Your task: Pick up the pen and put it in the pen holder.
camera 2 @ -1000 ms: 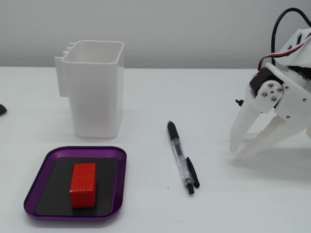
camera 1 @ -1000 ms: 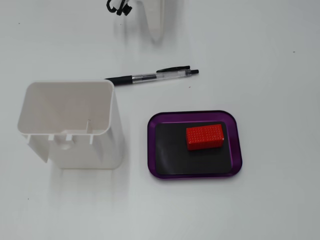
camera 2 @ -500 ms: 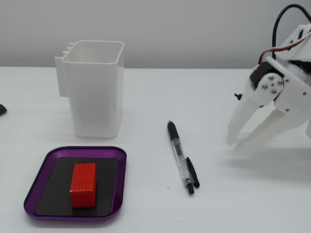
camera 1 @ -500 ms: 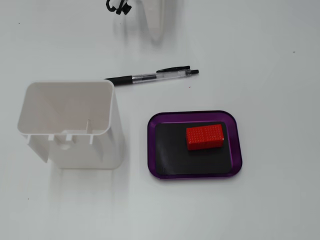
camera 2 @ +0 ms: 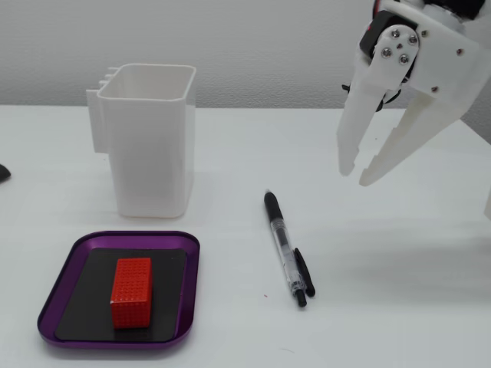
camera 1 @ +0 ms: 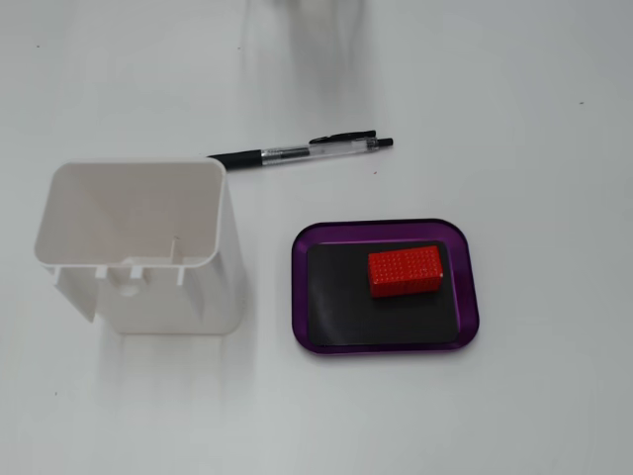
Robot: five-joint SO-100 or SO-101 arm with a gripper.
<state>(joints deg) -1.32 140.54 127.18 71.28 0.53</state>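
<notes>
above the table's right side in a fixed view, the white gripper [camera 2: 357, 175] hangs with fingers spread, empty. below lies the clear-barrelled pen [camera 2: 286, 249] with black grip, right of the tall thin-walled white pen holder [camera 2: 149, 142].

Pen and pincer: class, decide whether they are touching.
Apart. A fixed view shows the open pincer raised above the table, with bare white surface between it and the pen lying flat.

In a fixed view: holder [camera 1: 138, 247] at table's [camera 1: 554, 99] left edge, pen [camera 1: 297, 152] flat just behind it, tray [camera 1: 386, 341] right of holder, block [camera 1: 405, 271] in tray
</notes>
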